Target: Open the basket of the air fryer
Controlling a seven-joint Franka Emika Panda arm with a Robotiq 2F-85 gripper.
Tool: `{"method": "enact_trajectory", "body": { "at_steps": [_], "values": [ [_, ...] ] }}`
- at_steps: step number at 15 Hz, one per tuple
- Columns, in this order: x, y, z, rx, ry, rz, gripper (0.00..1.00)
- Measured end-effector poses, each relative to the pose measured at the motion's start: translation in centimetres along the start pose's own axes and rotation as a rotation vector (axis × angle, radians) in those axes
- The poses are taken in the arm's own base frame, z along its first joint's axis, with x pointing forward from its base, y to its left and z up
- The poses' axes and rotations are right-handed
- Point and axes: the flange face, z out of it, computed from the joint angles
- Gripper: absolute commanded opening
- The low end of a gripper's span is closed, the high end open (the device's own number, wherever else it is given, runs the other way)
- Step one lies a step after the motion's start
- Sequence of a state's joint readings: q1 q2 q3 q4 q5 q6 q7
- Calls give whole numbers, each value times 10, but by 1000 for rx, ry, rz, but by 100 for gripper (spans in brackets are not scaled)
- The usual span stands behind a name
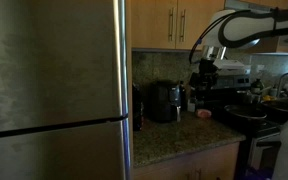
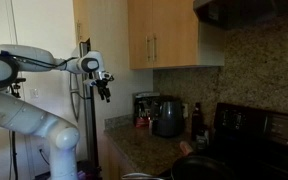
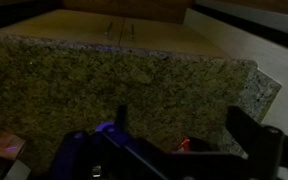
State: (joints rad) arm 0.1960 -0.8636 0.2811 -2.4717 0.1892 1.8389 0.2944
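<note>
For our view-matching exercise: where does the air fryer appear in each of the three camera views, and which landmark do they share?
Exterior view: the air fryer stands on the counter near centre, just right of the fridge.
Exterior view: it stands on the counter, right of centre.
Wrist view: not identifiable in it.
Shared landmark: the wooden cabinets.

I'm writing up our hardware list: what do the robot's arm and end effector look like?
The arm has rounded white segments with dark joints. A black cable loops beside it in an exterior view. The end effector is black, with two dark fingers.
</note>
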Motion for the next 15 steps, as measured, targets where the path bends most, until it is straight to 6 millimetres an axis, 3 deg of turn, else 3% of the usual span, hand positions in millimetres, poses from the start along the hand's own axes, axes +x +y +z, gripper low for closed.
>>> {"method": "enact_trajectory", "body": {
  "at_steps": [7,15],
  "values": [
    [-3,1,1,-17,-24,-10,100],
    [-3,5,0,-168,9,6,100]
  ]
}}
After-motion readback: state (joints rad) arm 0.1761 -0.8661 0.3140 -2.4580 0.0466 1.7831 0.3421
